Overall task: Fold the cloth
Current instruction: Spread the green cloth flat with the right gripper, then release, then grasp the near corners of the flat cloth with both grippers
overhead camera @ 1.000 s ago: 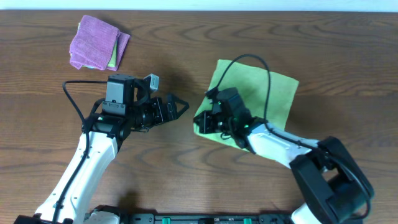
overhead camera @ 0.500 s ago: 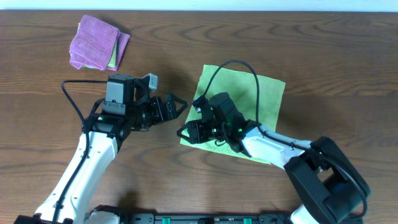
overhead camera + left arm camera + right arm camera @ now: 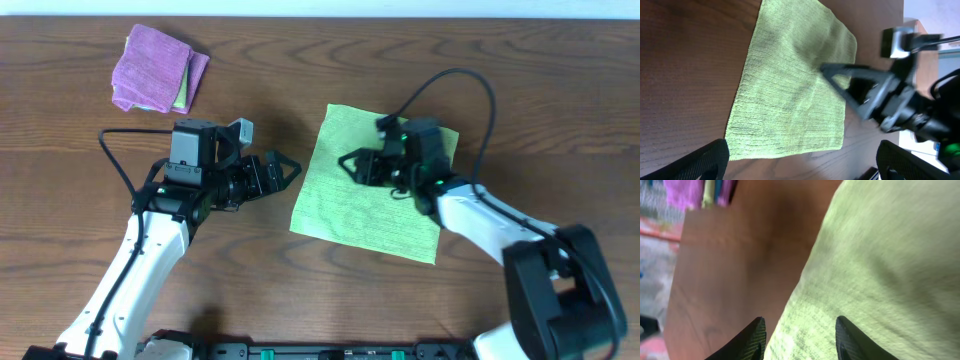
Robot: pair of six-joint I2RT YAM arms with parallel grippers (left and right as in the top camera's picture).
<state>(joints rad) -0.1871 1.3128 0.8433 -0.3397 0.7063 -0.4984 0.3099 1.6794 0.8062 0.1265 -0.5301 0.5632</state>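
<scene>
The lime-green cloth (image 3: 375,190) lies spread flat on the brown table, right of centre, as one layer. My right gripper (image 3: 352,166) hovers over its upper middle, pointing left, open, with nothing between its fingers. In the right wrist view the cloth (image 3: 885,255) fills the right side, and its left edge runs down between the two black fingertips (image 3: 749,341) of that gripper (image 3: 800,342). My left gripper (image 3: 287,174) stands wide open just left of the cloth's left edge, above bare wood. The left wrist view shows the cloth (image 3: 790,85) ahead, with the right gripper's finger (image 3: 845,75) over it.
A folded purple cloth (image 3: 152,66) with a green layer under it lies at the far left back, also seen in the right wrist view as the purple cloth (image 3: 687,192). Bare wood surrounds the green cloth, and the table's front edge is near the arm bases.
The right gripper pulled the cloth's lower left corner leftward, opened and let go. It then drew back up and right over the cloth, which now lies flat. The left arm stayed still.
</scene>
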